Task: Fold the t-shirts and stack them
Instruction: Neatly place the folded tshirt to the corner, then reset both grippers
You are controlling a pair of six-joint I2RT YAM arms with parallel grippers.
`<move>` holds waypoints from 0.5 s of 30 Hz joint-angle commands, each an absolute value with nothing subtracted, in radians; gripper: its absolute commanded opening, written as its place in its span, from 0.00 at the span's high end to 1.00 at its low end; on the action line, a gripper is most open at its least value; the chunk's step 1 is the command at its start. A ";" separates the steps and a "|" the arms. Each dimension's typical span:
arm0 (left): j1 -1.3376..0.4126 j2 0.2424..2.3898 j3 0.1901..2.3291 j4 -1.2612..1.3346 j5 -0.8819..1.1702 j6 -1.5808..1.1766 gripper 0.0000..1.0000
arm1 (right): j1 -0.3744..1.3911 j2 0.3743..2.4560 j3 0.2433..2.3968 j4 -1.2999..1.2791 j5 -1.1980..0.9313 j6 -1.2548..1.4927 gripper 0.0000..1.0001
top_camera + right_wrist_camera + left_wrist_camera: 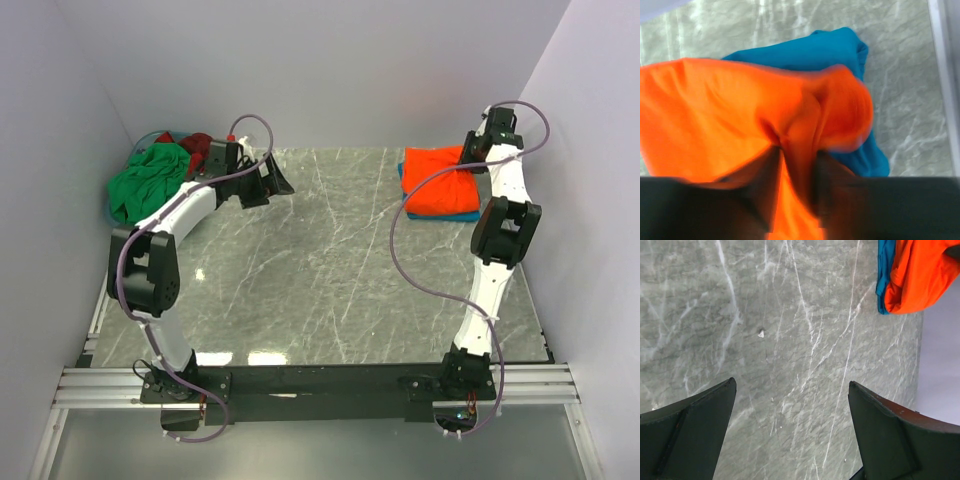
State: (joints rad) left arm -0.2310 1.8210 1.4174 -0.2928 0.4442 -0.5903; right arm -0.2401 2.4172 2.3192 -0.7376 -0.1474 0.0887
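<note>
The folded orange t-shirt [438,180] lies on the folded teal t-shirt [460,214] at the table's far right. In the right wrist view my right gripper [796,165] is opening on a fold of the orange t-shirt [730,110], with the teal t-shirt [810,50] under it. The green t-shirt [148,180] and the dark red t-shirt [203,148] lie bunched in the blue basket [150,137] at the far left. My left gripper [268,180] is open and empty over bare table beside the basket; its view shows the orange t-shirt [920,270] and teal t-shirt [884,270] far off.
The grey marble table [330,260] spans the middle. White walls close in on the left, back and right. A metal rail [300,385] runs along the near edge by the arm bases.
</note>
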 commanded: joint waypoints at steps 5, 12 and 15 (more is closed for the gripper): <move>-0.227 1.671 1.422 -0.290 0.364 -0.586 0.01 | -0.250 2.315 2.301 -0.650 -0.068 0.129 0.16; -0.226 1.497 1.358 -0.314 0.249 -0.586 0.01 | -0.242 2.130 2.209 -0.679 0.018 0.163 0.13; -0.225 1.421 1.301 -0.311 0.166 -0.607 0.01 | -0.227 2.032 2.140 -0.680 0.043 0.169 0.12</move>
